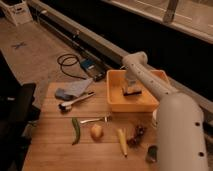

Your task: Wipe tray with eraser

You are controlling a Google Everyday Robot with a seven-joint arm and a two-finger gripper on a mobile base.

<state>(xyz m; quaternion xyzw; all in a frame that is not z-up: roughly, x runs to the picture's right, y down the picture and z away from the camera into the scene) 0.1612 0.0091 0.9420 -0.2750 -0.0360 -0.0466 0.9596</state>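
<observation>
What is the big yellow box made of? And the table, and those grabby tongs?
The tray looks like smooth plastic: one even yellow-orange colour with a rounded rim. The table looks like wood, pale planks with seams. The tongs look like shiny silver metal with dark tips, maybe rubber. The robot's hand is down inside the tray, at the eraser.

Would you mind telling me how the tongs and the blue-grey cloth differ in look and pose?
The tongs are slim, silver metal with dark tips; the cloth is soft, blue-grey and crumpled. The tongs lie angled, nearer the front edge; the cloth spreads wider behind them. Both rest on the wooden table, left of the tray, where the gripper reaches inside.
</observation>
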